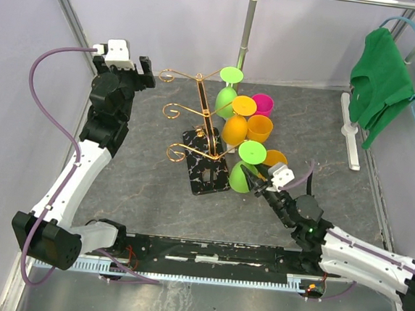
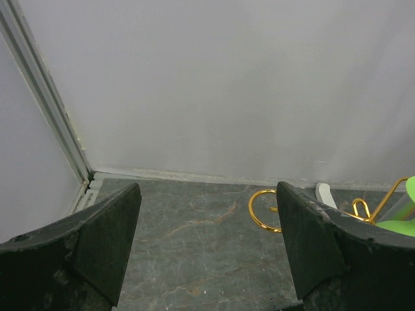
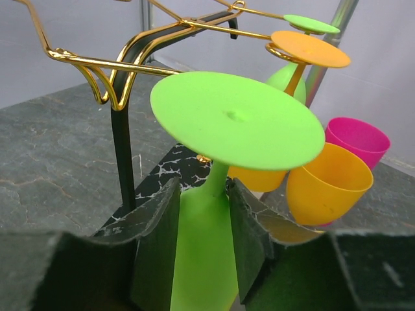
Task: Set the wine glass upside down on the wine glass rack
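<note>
Right wrist view: my right gripper (image 3: 202,194) reaches in around the lime-green wine glass (image 3: 237,123). My fingers (image 3: 155,246) stand close on either side of its bowl. I cannot tell whether they press on it or only flank it. The glass is upside down, its round foot on top and its stem running down to the bowl between my fingertips. A bit of gold wire shows just under the foot beside the stem, but I cannot tell whether the foot rests on it.

From the top external view, the wine glass rack (image 1: 207,115) stands near the middle of the table (image 1: 139,186) on its black marbled base (image 1: 206,173). The lime-green glass is at the rack's nearest arm, on the side toward the table's right edge and nearest its near edge. Two more hang upside down on the same side: a second green wine glass (image 1: 227,100) on the farthest arm and an orange wine glass (image 1: 234,129) in front of it. Just beyond them, toward the right edge, a pink glass (image 1: 262,102) and an orange glass (image 1: 260,127) stand upright. Another upright orange one (image 1: 275,158) is just beside my right wrist.

My left gripper (image 1: 148,74) is held up near the far left corner, well apart from the rack. Its fingers (image 2: 97,246) are spread wide with nothing between them.
</note>
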{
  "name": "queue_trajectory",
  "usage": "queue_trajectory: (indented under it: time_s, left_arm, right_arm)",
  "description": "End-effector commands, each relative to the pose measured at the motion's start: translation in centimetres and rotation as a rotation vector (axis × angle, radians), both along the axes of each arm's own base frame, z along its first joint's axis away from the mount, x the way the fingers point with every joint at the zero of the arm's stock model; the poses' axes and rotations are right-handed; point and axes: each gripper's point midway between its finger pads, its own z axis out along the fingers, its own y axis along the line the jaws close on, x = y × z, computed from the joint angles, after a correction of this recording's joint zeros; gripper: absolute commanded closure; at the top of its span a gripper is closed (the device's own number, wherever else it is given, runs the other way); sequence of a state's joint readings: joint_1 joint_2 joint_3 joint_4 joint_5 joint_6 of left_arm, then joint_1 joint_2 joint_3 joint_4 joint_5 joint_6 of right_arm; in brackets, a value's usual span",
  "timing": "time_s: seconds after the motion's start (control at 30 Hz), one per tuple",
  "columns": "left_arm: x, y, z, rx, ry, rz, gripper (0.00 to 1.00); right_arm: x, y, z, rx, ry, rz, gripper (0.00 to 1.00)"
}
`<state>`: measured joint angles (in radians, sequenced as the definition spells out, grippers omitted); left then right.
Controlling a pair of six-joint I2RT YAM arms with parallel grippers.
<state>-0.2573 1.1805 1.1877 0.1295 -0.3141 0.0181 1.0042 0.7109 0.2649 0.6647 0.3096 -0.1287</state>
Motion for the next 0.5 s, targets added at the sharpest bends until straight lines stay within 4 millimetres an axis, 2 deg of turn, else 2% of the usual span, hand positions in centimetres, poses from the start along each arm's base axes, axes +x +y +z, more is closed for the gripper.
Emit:
queue_trajectory:
  time_s: [0.0, 0.33, 0.47]
  left_arm:
    - [-0.8, 0.6, 2.0, -0.028, -0.071, 0.021, 0.09]
    - [-0.1, 0.5, 1.4, -0.033, -0.065, 0.025, 0.09]
    - [0.1, 0.5, 1.2, -0.035, -0.066, 0.030, 0.09]
  right_arm:
    - [-0.7, -2.2, -0.7, -0.054, 0.035, -0.038, 0.54]
    - [-2.4, -7.8, 0.9, -0.099, 0.101, -0.137, 0.40]
    - [-2.0, -11.0, 1.0, -0.103, 0.172, -0.284, 0.38]
